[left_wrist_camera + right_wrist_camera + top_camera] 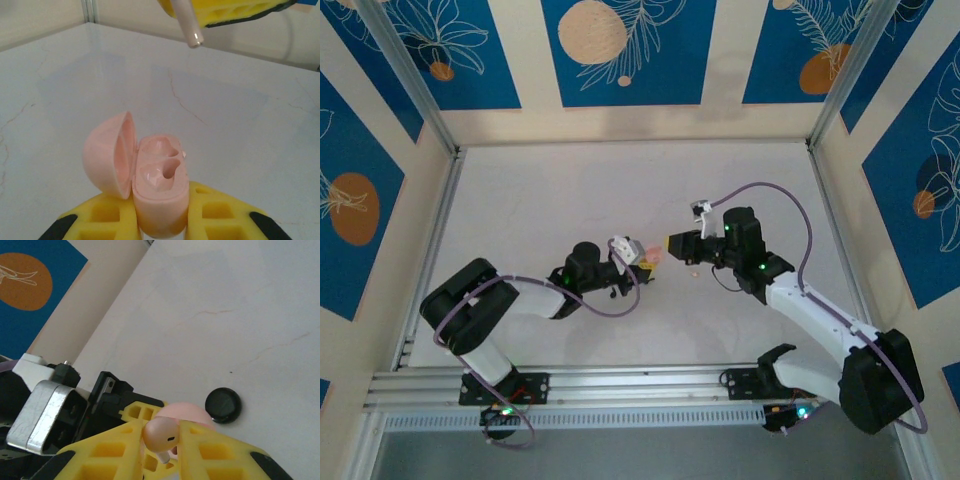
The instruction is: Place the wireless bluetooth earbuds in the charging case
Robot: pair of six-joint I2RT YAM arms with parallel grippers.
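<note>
Right fingers (110,450) around pink earbud (161,436)

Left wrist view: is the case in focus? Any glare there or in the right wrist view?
Left wrist view: case sharp, its wells glossy; earbud stem above it softer, with a glint at its tip. Right wrist view: earbud clear, disc faintly shiny.

Case (160,195) sits in the left gripper (162,217), lid open to its left; earbud (161,435) in the right gripper (162,445) just beyond the case; disc (223,405) on the table (225,125) nearby
</note>
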